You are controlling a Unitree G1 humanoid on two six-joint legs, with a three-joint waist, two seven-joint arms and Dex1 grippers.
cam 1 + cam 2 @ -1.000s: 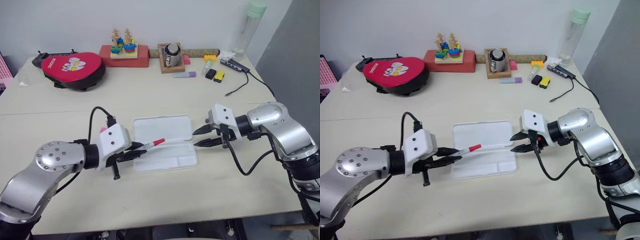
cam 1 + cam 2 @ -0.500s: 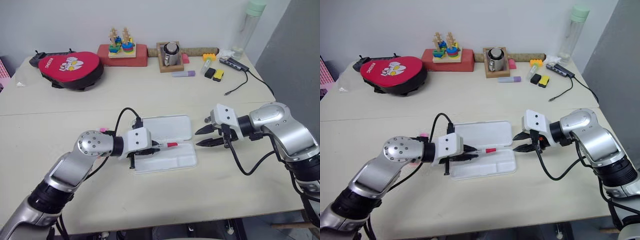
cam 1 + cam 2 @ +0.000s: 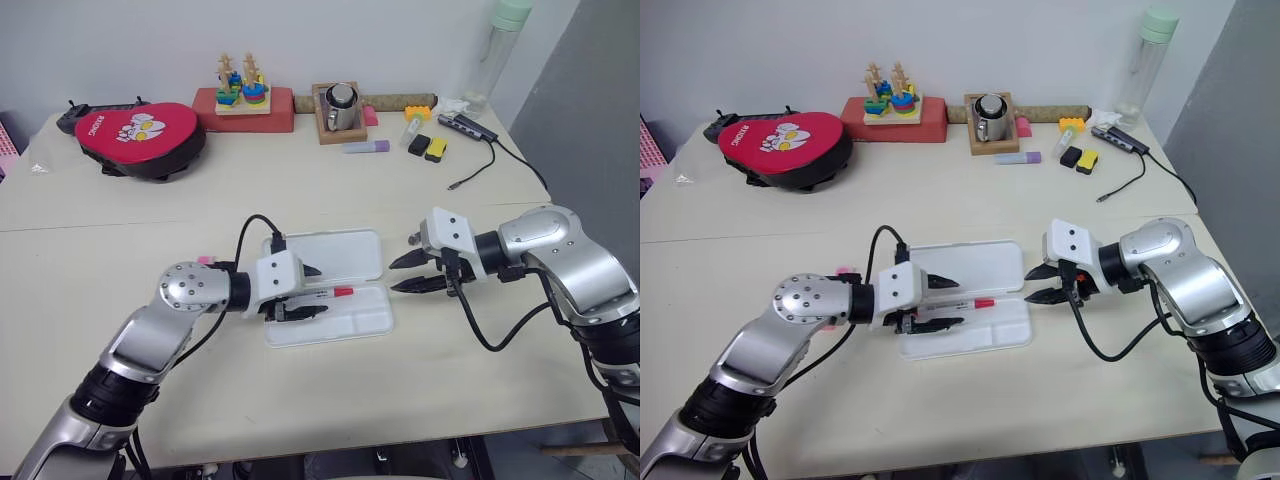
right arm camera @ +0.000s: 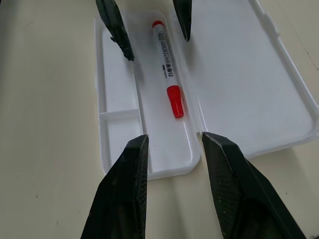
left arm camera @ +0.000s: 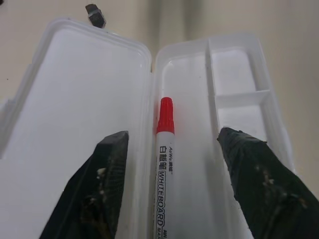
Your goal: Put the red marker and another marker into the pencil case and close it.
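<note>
Lying free in the pencil case (image 3: 345,312), the red marker (image 5: 163,149) is released between the left gripper's (image 3: 303,292) parted fingers, while the right gripper (image 3: 408,273) waits with fingers apart.

Pencil case (image 3: 345,262): white translucent plastic, hinged, lying fully open and flat on the tabletop, lid half on the far side, tray half nearer (long slot plus smaller divided sections). Red marker (image 5: 163,149): white barrel, red cap, black "WHITEBOARD" print, lying flat in the tray's long slot alongside the hinge. Pink highlighter (image 3: 206,260): just a sliver visible, left of case.
</note>
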